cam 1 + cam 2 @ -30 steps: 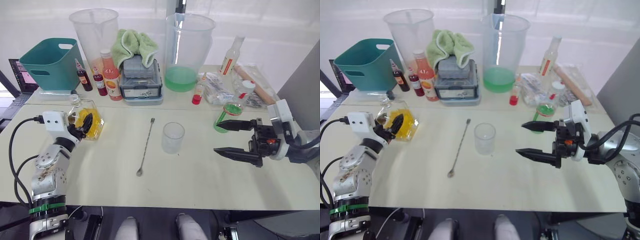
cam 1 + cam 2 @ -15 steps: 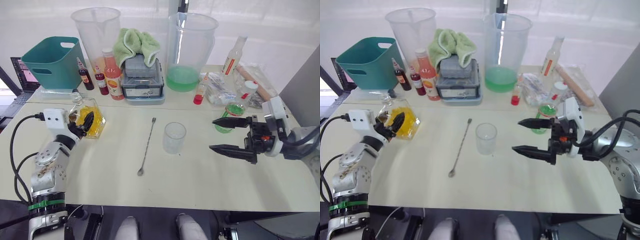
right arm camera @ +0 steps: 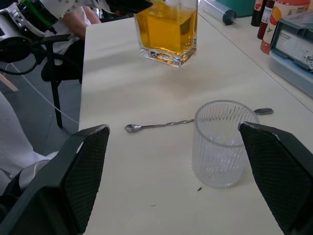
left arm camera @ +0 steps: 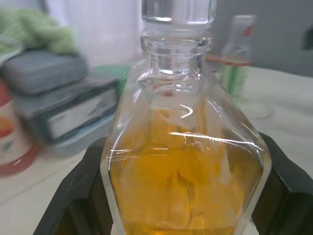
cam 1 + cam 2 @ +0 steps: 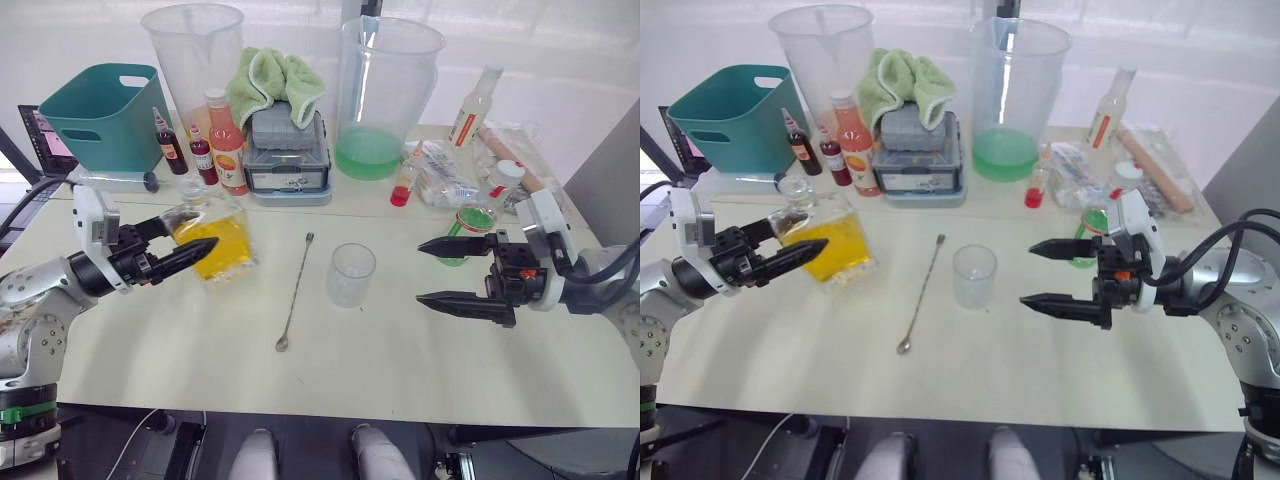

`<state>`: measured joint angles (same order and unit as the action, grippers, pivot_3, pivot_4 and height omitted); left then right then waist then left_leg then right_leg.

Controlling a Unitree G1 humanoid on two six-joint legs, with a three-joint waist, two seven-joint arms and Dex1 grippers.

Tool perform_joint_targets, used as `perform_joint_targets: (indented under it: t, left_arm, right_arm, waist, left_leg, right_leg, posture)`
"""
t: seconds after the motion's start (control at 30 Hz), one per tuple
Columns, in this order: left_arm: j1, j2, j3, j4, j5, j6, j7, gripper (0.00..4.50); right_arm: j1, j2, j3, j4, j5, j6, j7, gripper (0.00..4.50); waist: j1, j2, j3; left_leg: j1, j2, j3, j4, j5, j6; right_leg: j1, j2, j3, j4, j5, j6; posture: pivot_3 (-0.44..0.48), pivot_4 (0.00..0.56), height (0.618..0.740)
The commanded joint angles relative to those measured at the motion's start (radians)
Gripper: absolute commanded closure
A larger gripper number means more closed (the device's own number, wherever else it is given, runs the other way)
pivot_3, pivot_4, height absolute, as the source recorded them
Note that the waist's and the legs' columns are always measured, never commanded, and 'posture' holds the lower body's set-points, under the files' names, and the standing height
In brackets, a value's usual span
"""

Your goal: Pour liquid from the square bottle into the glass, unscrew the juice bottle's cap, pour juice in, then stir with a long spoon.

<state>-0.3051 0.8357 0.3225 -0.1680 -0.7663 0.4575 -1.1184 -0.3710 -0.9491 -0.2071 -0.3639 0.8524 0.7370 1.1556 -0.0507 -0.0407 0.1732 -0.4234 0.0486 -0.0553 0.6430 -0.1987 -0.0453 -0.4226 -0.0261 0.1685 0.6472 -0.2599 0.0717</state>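
My left gripper (image 5: 195, 236) is shut on the square bottle (image 5: 219, 240), squat clear glass holding yellow liquid, with a glass stopper (image 4: 178, 12) in its neck. The bottle is slightly tilted, low over the table, left of the long spoon (image 5: 293, 293). The empty glass (image 5: 351, 275) stands just right of the spoon, near the table's middle. My right gripper (image 5: 419, 272) is open to the right of the glass, its black fingers (image 3: 88, 166) either side of the glass (image 3: 222, 142) in the right wrist view. Behind it stands the juice bottle (image 5: 478, 212) with its white cap (image 5: 509, 170).
Along the back stand a teal basket (image 5: 95, 115), two big clear pitchers (image 5: 195, 60) (image 5: 385, 90), an orange-pink bottle (image 5: 225, 145), small dark red bottles (image 5: 170, 150), and a grey box (image 5: 285, 155) under a green cloth. Plastic bags (image 5: 440, 180) lie at the back right.
My left gripper has carried the square bottle off its spot at the left and rightward toward the glass. The right gripper has barely shifted and stays open.
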Motion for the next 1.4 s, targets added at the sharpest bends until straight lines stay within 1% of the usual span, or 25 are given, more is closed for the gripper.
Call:
perform_joint_targets:
  t: [0.03,0.13,0.17,0.27,0.37,0.6,0.7,0.8,0.9,1.17,1.23,1.27,1.3,1.33,1.4]
  left_arm:
    - [-0.030,0.023,-0.045,-0.091,-0.061,0.028,-0.096,1.68]
    - [-0.069,-0.003,-0.145,-0.127,-0.048,0.043,-0.139,1.68]
    - [-0.090,-0.027,-0.180,-0.130,-0.039,0.043,-0.137,1.68]
    - [-0.114,-0.089,-0.235,-0.122,-0.025,0.038,-0.121,1.68]
    - [-0.136,-0.155,-0.316,-0.097,0.029,0.002,-0.141,1.68]
    - [-0.201,-0.253,-0.431,-0.011,0.136,-0.096,-0.219,1.68]
    - [-0.210,-0.289,-0.453,0.023,0.170,-0.148,-0.240,1.68]
    - [-0.208,-0.304,-0.482,0.064,0.225,-0.212,-0.271,1.68]
    - [-0.179,-0.313,-0.517,0.094,0.278,-0.268,-0.290,1.68]
    - [-0.142,-0.294,-0.524,0.132,0.329,-0.333,-0.301,1.68]
    - [-0.125,-0.280,-0.522,0.113,0.321,-0.311,-0.296,0.67]
    - [-0.120,-0.276,-0.517,0.102,0.311,-0.293,-0.289,0.44]
    - [-0.117,-0.274,-0.513,0.091,0.303,-0.279,-0.282,0.10]
    - [-0.115,-0.271,-0.508,0.078,0.295,-0.262,-0.271,0.03]
    - [-0.114,-0.269,-0.501,0.052,0.289,-0.236,-0.249,0.03]
  right_arm:
    - [-0.005,-0.033,-0.052,-0.031,0.071,0.049,0.005,0.00]
    - [0.025,-0.046,-0.093,-0.066,0.127,0.096,-0.022,0.00]
    - [0.037,-0.048,-0.107,-0.078,0.136,0.105,-0.034,0.00]
    - [0.068,-0.051,-0.139,-0.105,0.152,0.115,-0.064,0.00]
    - [0.144,-0.044,-0.209,-0.158,0.164,0.118,-0.102,0.00]
    - [0.286,-0.029,-0.328,-0.252,0.210,0.115,-0.175,0.00]
    - [0.341,-0.022,-0.373,-0.289,0.226,0.110,-0.207,0.00]
    - [0.368,-0.012,-0.405,-0.308,0.246,0.105,-0.238,0.00]
    - [0.387,-0.007,-0.418,-0.325,0.264,0.098,-0.260,0.00]
    - [0.376,-0.013,-0.383,-0.329,0.269,0.077,-0.285,0.00]
    - [0.368,-0.017,-0.375,-0.322,0.267,0.072,-0.284,0.00]
    - [0.365,-0.018,-0.370,-0.319,0.265,0.070,-0.283,0.00]
    - [0.362,-0.018,-0.366,-0.316,0.263,0.068,-0.281,0.00]
    - [0.359,-0.018,-0.359,-0.314,0.261,0.065,-0.280,0.00]
    - [0.355,-0.016,-0.347,-0.311,0.258,0.060,-0.280,0.00]
  waist:
    - [0.000,0.000,0.000]
    - [0.000,0.000,0.000]
    - [0.002,0.000,0.000]
    - [0.006,0.000,0.000]
    - [0.008,0.000,0.000]
    - [0.007,0.000,0.000]
    - [0.006,0.000,0.000]
    - [0.006,0.000,0.000]
    - [0.006,0.000,0.000]
    - [0.007,0.000,0.000]
    - [0.007,0.000,0.000]
    - [0.007,0.001,0.000]
    - [0.006,0.001,0.000]
    - [0.007,0.001,0.000]
    - [0.007,0.001,0.000]
  left_leg:
    - [0.000,0.000,0.000,0.000,0.000,0.000]
    - [0.000,0.000,0.000,0.000,0.000,0.000]
    - [0.000,0.000,0.000,0.000,0.000,0.000]
    - [0.000,0.000,0.000,0.002,0.000,0.000]
    - [0.000,0.000,0.000,0.002,0.000,0.000]
    - [0.000,0.000,0.000,0.003,0.000,0.000]
    - [0.001,0.000,0.000,0.003,0.000,0.000]
    - [0.001,0.000,0.000,0.003,0.000,0.000]
    - [0.002,0.000,0.000,0.003,0.000,0.000]
    - [0.002,0.000,-0.001,0.004,0.000,0.000]
    - [0.003,0.000,-0.001,0.004,0.000,0.000]
    - [0.003,0.000,-0.001,0.004,0.000,0.000]
    - [0.004,0.000,-0.001,0.004,0.000,0.000]
    - [0.004,0.000,-0.001,0.004,0.000,0.000]
    - [0.004,0.000,-0.001,0.004,0.000,0.000]
  right_leg:
    - [0.000,0.000,0.000,0.000,0.000,0.000]
    - [0.000,0.001,0.000,0.001,0.000,0.000]
    - [0.000,0.001,0.000,0.001,0.000,0.000]
    - [0.000,0.001,0.000,0.001,0.000,0.000]
    - [0.001,0.001,0.000,0.001,0.000,-0.001]
    - [0.002,0.001,0.000,0.001,0.001,-0.001]
    - [0.002,0.001,0.000,0.001,0.001,-0.001]
    - [0.002,0.001,0.000,0.001,0.001,-0.001]
    - [0.003,0.001,0.001,0.001,0.001,-0.001]
    - [0.005,0.001,0.001,0.001,0.001,-0.001]
    - [0.005,0.001,0.001,0.001,0.001,0.000]
    - [0.006,0.001,0.001,0.001,0.001,0.000]
    - [0.006,0.001,0.001,0.001,0.001,0.001]
    - [0.006,0.001,0.001,0.001,0.001,0.001]
    - [0.006,0.001,0.001,0.001,0.000,0.001]
  posture:
    - [0.000,0.150,0.728]
    - [0.000,0.150,0.728]
    - [0.000,0.150,0.728]
    - [0.000,0.150,0.728]
    - [0.000,0.150,0.728]
    - [0.000,0.150,0.728]
    - [0.000,0.150,0.728]
    - [0.000,0.150,0.728]
    - [0.000,0.150,0.728]
    - [0.000,0.150,0.728]
    - [0.000,0.150,0.728]
    - [0.000,0.150,0.728]
    - [0.000,0.150,0.728]
    - [0.000,0.150,0.728]
    - [0.000,0.150,0.728]
